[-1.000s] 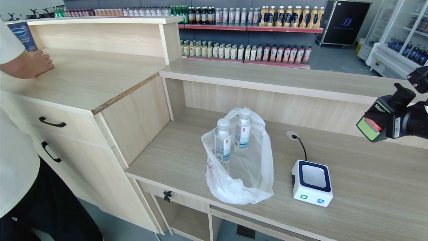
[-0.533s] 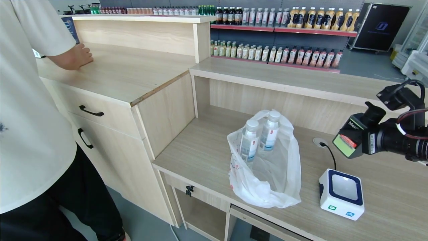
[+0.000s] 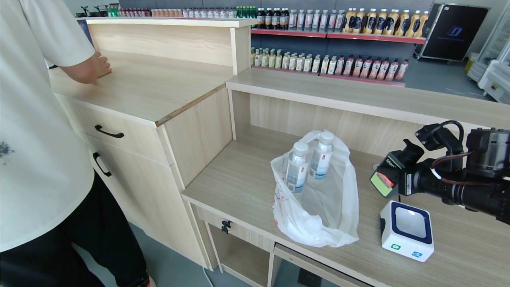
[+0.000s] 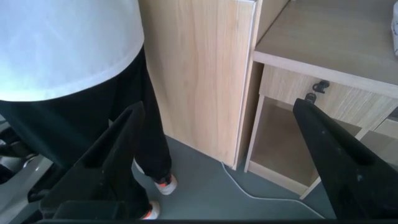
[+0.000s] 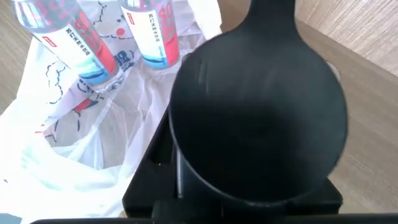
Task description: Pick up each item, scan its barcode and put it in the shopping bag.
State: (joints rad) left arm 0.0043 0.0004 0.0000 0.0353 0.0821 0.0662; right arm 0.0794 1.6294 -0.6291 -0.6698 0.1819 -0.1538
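Right gripper was clamped on a black container with green end, lowered toward the shopping bag.
Within the last half second the container had descended to hang high over the table, just past the white, navy-framed barcode scanner, beside the translucent white plastic shopping bag holding two clear bottles. Bagging judged imminent. Left gripper hung wide open, empty.
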